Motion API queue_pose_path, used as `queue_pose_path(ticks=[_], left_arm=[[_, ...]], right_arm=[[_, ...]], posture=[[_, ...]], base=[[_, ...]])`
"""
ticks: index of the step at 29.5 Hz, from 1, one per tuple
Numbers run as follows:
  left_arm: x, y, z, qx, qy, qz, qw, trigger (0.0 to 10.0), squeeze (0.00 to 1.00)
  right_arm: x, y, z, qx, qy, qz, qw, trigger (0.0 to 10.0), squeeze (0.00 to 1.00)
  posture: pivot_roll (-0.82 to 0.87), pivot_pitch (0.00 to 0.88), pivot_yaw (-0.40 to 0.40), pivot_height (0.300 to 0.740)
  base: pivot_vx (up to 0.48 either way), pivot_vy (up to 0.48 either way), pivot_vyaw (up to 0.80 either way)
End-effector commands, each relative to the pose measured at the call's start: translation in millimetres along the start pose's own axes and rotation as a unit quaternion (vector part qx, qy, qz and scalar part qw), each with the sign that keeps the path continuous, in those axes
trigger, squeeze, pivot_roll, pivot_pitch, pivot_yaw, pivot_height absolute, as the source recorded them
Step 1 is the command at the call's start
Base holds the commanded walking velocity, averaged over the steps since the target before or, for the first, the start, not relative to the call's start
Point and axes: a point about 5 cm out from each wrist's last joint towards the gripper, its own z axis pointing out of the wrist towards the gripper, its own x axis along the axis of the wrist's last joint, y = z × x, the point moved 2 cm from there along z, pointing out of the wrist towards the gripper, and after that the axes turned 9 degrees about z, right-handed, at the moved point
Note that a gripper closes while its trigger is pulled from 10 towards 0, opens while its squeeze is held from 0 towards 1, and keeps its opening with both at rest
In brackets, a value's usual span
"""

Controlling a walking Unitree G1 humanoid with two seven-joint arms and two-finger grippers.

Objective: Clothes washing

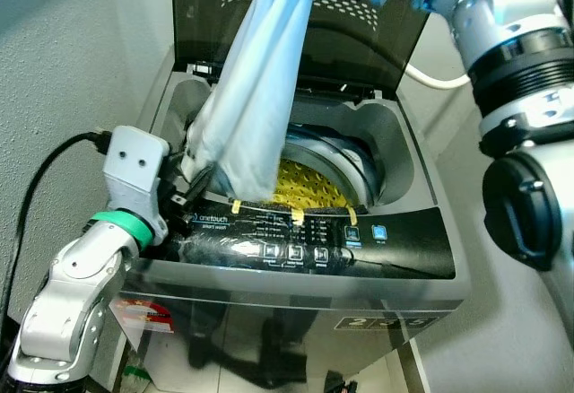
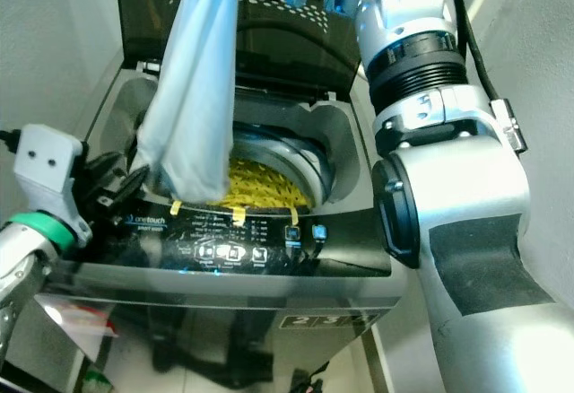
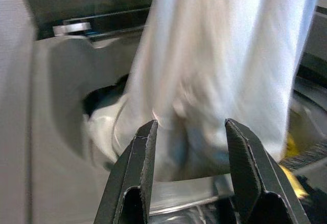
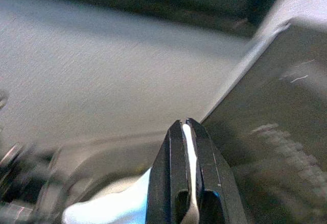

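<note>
A pale blue cloth (image 1: 256, 97) is held high over the open washing machine (image 1: 404, 187), pinched between the pressed-together fingers of the right gripper (image 4: 186, 147). The left gripper (image 3: 191, 152) is spread beside its lower end. Loading appears in hand; lowering and release into the round drum (image 1: 314, 182), where something yellow lies, seem called for. The fabric hangs soft and limp.

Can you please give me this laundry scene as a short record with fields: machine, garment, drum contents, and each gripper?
machine: grey top-loading washing machine, dark lid raised upright
garment: pale blue cloth garment, hanging from above, lower end at the drum's left rim
drum contents: yellow item lying inside the drum
right gripper: raised high above the machine, shut on the garment's top
left gripper: at the machine's front-left edge, open, fingers beside the garment's lower end
control panel: black panel along the front
</note>
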Motion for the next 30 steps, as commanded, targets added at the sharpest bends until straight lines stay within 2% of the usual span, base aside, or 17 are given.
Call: queue_pose_path(ticks=[1, 2, 4, 8, 13, 16, 25, 26, 27, 30], left_arm=[[1, 6.5, 0.9, -0.033, -0.002, -0.004, 0.999, 10.0, 0.00], [1, 6.5, 0.9, -0.033, -0.002, -0.004, 0.999, 10.0, 0.00], [3, 5.7, 1.2, -0.044, 0.000, 0.001, 0.999, 10.0, 0.00], [3, 3.8, -0.3, -0.058, -0.004, 0.008, 0.998, 10.0, 0.00], [3, 3.5, -0.9, -0.059, -0.005, 0.008, 0.998, 10.0, 0.00], [3, 2.6, -2.2, -0.057, -0.006, 0.007, 0.998, 10.0, 0.00], [2, 1.1, -4.3, -0.055, -0.010, 0.004, 0.998, 10.0, 0.00], [2, 1.2, -4.4, -0.056, -0.010, 0.004, 0.998, 10.0, 0.00], [2, 1.3, -4.6, -0.057, -0.010, 0.003, 0.998, 10.0, 0.00], [2, 1.1, -4.6, -0.056, -0.010, 0.001, 0.998, 10.0, 0.00]], right_arm=[[-12, -0.9, -0.1, 0.014, -0.030, -0.005, 0.999, 10.0, 0.00], [-12, -0.9, -0.1, 0.014, -0.030, -0.005, 0.999, 10.0, 0.00], [-24, -1.3, 2.3, 0.016, -0.059, -0.009, 0.998, 10.0, 0.00], [-48, 3.6, 4.5, -0.016, -0.127, -0.034, 0.991, 10.0, 0.00], [-64, 7.3, 1.2, -0.034, -0.145, -0.017, 0.989, 10.0, 0.00], [-82, 8.8, -1.1, -0.046, -0.166, -0.018, 0.985, 10.0, 0.00], [-105, 5.1, 3.9, -0.058, -0.159, 0.022, 0.985, 10.0, 0.00], [-106, 4.5, 3.9, -0.054, -0.163, 0.022, 0.985, 10.0, 0.05], [-108, 4.4, 3.5, -0.053, -0.170, 0.016, 0.984, 10.0, 0.97], [-109, 4.4, 2.9, -0.052, -0.178, 0.008, 0.983, 10.0, 1.00]], posture=[[0.15, 0.000, -0.047, 0.740], [0.15, 0.000, -0.047, 0.740], [0.16, 0.000, -0.045, 0.740], [0.16, 0.000, -0.045, 0.740], [0.16, 0.000, -0.043, 0.740], [0.16, 0.000, -0.047, 0.740], [0.17, 0.000, -0.043, 0.740], [0.17, 0.000, -0.043, 0.740], [0.17, 0.000, -0.043, 0.740], [0.17, 0.000, -0.043, 0.740]], base=[[0.000, 0.000, 0.00], [0.000, 0.000, 0.00], [0.000, 0.000, 0.00], [0.000, 0.000, 0.00], [0.000, 0.000, 0.00], [0.000, 0.000, 0.00], [0.000, 0.000, 0.00], [0.000, 0.000, 0.00], [0.000, 0.000, 0.00], [0.000, 0.000, 0.00]])
